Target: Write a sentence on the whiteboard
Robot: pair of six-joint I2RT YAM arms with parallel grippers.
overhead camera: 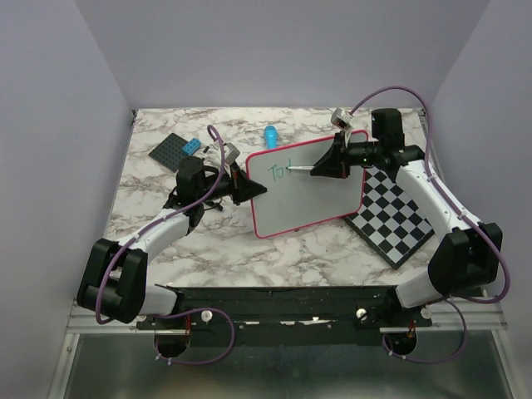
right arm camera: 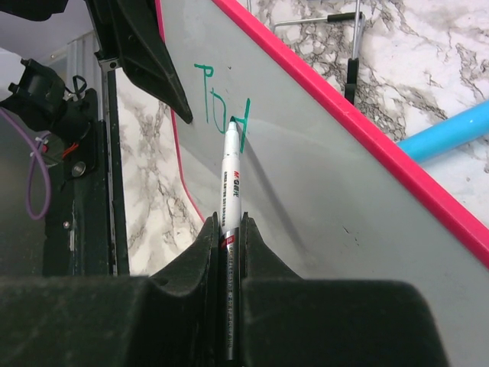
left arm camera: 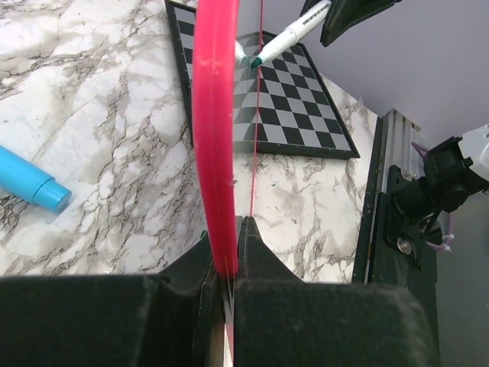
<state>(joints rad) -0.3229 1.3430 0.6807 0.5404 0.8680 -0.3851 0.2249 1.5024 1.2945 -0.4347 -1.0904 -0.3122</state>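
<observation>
The whiteboard (overhead camera: 312, 195), white with a pink-red rim, is held up above mid-table, and its rim (left arm camera: 215, 138) runs up the left wrist view. My left gripper (overhead camera: 243, 184) is shut on the board's left edge, the jaws (left arm camera: 229, 252) pinching the rim. My right gripper (overhead camera: 331, 164) hovers over the board's upper part, shut on a white marker (right arm camera: 231, 183) with a green tip. That tip touches the board at the end of the green letters "Tod" (right arm camera: 218, 99), the start of the sentence (overhead camera: 278, 172). The marker (left arm camera: 294, 30) also shows in the left wrist view.
A black-and-white chessboard (overhead camera: 397, 218) lies right of the whiteboard, partly under its corner. A light blue cylinder (overhead camera: 270, 133) rests behind the board. A dark grey studded plate with a blue piece (overhead camera: 176, 150) sits at the back left. Purple walls enclose the marble table.
</observation>
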